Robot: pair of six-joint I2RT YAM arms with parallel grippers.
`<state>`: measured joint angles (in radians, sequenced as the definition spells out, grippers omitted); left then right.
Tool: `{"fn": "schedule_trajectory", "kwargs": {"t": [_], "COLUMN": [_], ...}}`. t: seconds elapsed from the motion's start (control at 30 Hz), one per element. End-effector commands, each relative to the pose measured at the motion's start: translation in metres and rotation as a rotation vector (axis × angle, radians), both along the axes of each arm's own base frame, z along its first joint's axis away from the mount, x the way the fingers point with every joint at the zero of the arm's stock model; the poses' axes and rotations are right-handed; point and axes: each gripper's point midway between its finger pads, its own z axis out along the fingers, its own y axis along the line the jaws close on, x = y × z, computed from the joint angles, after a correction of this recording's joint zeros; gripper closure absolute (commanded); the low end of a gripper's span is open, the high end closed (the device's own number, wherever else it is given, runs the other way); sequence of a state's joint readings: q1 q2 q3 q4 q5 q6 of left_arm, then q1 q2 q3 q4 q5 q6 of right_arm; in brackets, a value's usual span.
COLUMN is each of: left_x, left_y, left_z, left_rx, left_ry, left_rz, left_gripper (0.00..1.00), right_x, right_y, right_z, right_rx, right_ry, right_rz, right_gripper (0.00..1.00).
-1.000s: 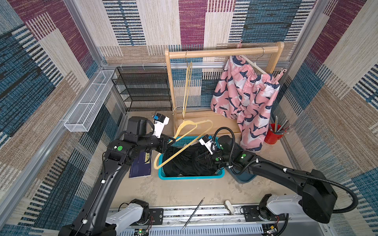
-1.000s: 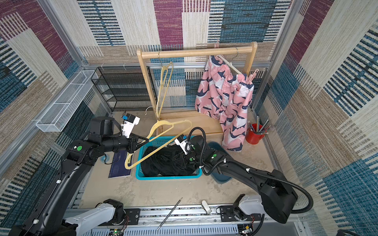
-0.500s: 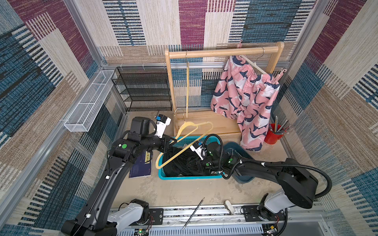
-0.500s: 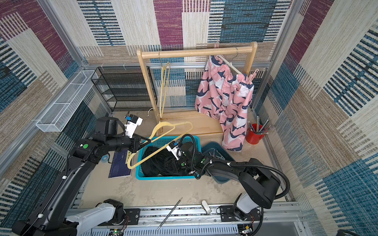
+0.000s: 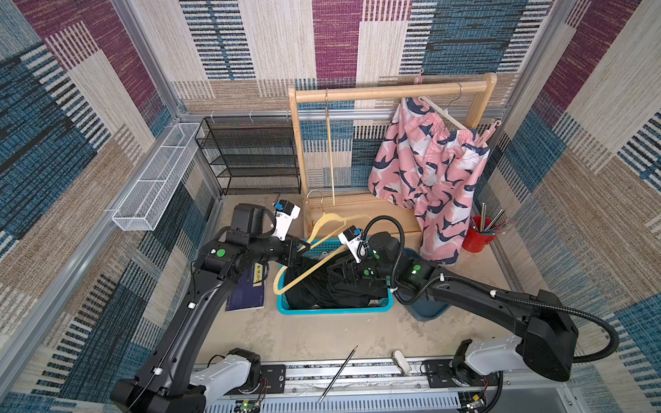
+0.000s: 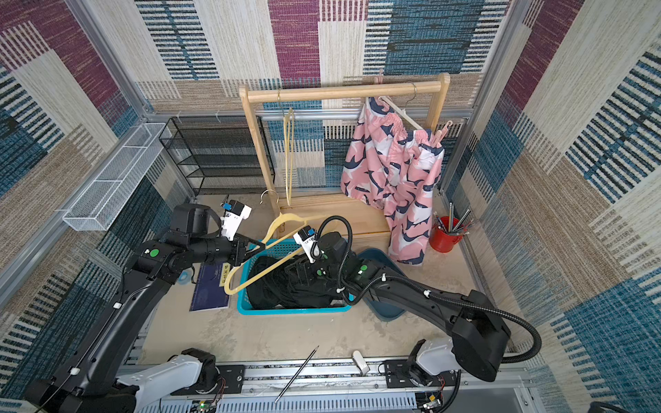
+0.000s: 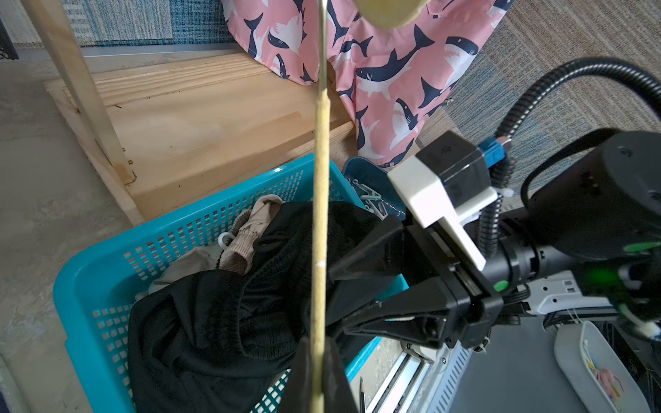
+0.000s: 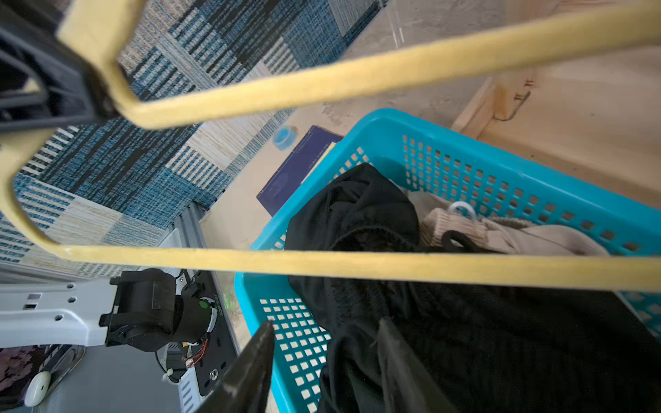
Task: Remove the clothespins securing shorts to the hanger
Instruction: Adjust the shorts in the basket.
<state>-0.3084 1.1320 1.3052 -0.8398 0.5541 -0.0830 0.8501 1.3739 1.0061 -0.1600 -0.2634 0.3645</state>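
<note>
Holding the yellow hanger pinched in the left gripper, lift the spread right gripper straight up from the black shorts lying in the blue basket, avoiding snags; pink clothespins clip the pink shorts on the rack.

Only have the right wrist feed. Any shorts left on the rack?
Observer: Yes. The pink shark-print shorts hang from a white hanger on the wooden rack.
Operator: Pinned?
Observer: One pink clothespin shows at the waistband end by the rack's post. I can't confirm any others.
Operator: Loose pins anywhere?
Observer: In the left wrist view, pale clothespins lie in the dark blue bin beside the teal basket.
</note>
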Motion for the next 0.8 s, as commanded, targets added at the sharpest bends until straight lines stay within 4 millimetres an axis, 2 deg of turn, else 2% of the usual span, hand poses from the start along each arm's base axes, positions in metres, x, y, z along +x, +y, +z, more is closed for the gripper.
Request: {"fn": "schedule_trajectory", "kwargs": {"t": [0.0,0.13,0.23,0.37,0.47,0.53,0.6,0.77], "left_x": [0.005,0.005,0.002,0.002,0.003,0.003,0.004,0.004], "left_y": [-0.004,-0.004,-0.008,-0.009,-0.011,-0.012,-0.012,-0.017], "left_z": [0.009,0.008,0.009,0.009,0.01,0.008,0.007,0.002], "left_rx": [-0.032,-0.031,-0.049,-0.055,-0.063,-0.064,-0.061,-0.073], "left_ry": [-0.031,-0.032,-0.024,-0.016,-0.013,-0.009,-0.009,0.003], "left_rz": [-0.004,-0.004,-0.029,-0.035,-0.04,-0.044,-0.044,-0.08], "left_gripper": [1.0,1.0,1.0,1.0,1.0,1.0,1.0,1.0], "right_x": [0.007,0.013,0.014,0.009,0.003,-0.002,0.001,0.009], "right_y": [-0.033,-0.062,-0.074,-0.07,-0.059,-0.05,-0.05,-0.053], "right_z": [-0.022,-0.035,-0.043,-0.06,-0.071,-0.068,-0.064,-0.036], "right_rx": [-0.126,-0.148,-0.115,-0.103,-0.046,0.017,0.035,0.046], "right_ry": [0.061,0.116,0.177,0.229,0.273,0.286,0.268,0.171], "right_rz": [-0.117,-0.188,-0.204,-0.174,-0.136,-0.098,-0.105,-0.105], "right_gripper": [0.51,0.5,0.49,0.49,0.49,0.49,0.5,0.49]}}
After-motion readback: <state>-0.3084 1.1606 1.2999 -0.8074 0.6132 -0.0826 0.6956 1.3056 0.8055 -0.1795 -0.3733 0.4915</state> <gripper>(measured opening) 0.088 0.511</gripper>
